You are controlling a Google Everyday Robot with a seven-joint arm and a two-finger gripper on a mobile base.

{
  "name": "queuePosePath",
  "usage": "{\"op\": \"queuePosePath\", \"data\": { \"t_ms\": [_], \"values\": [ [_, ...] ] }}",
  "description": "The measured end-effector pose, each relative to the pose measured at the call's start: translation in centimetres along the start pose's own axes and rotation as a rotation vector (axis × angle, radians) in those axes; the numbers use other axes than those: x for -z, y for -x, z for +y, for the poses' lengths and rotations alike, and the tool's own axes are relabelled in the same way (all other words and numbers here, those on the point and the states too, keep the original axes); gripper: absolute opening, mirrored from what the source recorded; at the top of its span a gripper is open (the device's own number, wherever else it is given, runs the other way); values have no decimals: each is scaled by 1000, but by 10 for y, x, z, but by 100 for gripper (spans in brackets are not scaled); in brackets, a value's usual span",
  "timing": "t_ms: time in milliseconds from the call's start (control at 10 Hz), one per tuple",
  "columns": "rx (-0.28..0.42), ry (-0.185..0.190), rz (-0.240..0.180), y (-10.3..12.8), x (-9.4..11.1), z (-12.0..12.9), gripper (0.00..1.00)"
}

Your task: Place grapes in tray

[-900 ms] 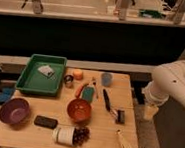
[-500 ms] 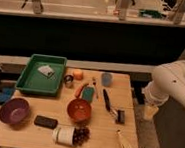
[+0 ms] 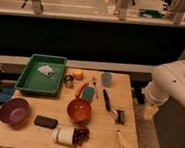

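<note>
The grapes [image 3: 82,135], a small dark red bunch, lie near the table's front edge, touching the mouth of a white cup [image 3: 63,134] that lies on its side. The green tray [image 3: 38,90] sits at the table's back left with a small white packet [image 3: 46,70] inside. My white arm [image 3: 171,87] is folded off the table's right side. The gripper [image 3: 149,111] hangs below it beside the table's right edge, far from the grapes, open and holding nothing.
An orange-brown bowl [image 3: 79,110] stands just behind the grapes. A purple bowl [image 3: 14,111] and a black block [image 3: 45,122] sit front left. A grey cup [image 3: 106,79], an orange fruit [image 3: 78,74], a teal sponge [image 3: 87,93], a black brush [image 3: 111,105] and a pale utensil [image 3: 126,147] are scattered around.
</note>
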Motion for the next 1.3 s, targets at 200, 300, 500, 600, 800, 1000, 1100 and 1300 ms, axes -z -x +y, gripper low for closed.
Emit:
{"op": "queuePosePath", "data": {
  "t_ms": [200, 300, 500, 600, 800, 1000, 1100, 1300],
  "values": [
    [0, 0, 0, 0, 0, 0, 80],
    [0, 0, 0, 0, 0, 0, 80],
    [8, 1, 2, 1, 0, 1, 80],
    [54, 3, 10, 9, 3, 7, 80],
    [117, 9, 10, 26, 7, 17, 80],
    [151, 11, 16, 30, 8, 21, 80],
    [176, 11, 18, 31, 9, 24, 80],
    [233, 9, 20, 46, 13, 32, 80]
  ]
}}
